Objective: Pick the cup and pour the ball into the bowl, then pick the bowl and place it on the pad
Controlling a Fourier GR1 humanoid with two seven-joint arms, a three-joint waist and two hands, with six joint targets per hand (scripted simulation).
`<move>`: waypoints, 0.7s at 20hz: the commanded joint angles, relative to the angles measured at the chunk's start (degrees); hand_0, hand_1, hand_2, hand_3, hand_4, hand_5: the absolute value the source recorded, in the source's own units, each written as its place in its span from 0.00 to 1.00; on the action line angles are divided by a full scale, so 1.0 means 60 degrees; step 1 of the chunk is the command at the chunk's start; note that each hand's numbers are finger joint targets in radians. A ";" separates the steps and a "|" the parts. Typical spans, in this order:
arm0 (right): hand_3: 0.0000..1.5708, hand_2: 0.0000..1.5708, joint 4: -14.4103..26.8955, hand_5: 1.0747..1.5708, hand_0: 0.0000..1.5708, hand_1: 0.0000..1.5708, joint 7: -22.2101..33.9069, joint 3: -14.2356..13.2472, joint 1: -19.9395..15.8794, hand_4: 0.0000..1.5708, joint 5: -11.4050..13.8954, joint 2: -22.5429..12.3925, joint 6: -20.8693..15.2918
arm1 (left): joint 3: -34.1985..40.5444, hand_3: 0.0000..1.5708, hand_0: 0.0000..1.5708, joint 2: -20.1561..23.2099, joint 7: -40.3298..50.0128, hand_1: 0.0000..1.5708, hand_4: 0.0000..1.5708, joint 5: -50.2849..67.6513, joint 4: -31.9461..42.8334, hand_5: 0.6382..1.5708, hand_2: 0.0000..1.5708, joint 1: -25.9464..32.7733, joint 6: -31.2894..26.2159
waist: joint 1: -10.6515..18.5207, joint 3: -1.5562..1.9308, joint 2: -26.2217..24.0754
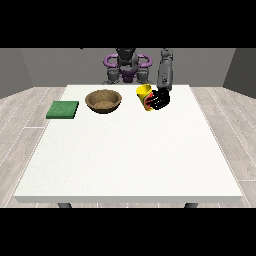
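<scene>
Black hand (160,99) at the view's right with fingers curled round a yellow cup (145,94), cup tilted near the far edge of the white bench (130,160), brown bowl (103,100) just beside it toward the view's left, green pad (63,109) beyond the bowl near the bench's left edge.

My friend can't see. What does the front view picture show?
A black hand at the view's right curls around a yellow cup on a white table. A brown bowl sits beside the cup, with a green pad further left.
</scene>
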 commanded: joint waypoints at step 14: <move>0.00 0.00 0.0624 0.98 0.00 0.00 -0.0364 0.0384 -0.0107 0.21 0.0281 0.0336 0.0135 | -0.2304 1.00 0.90 -0.0148 0.4740 0.90 0.60 -0.4195 0.1321 0.99 1.00 -0.2433 0.3959 | -0.0469 -0.0010 -0.0045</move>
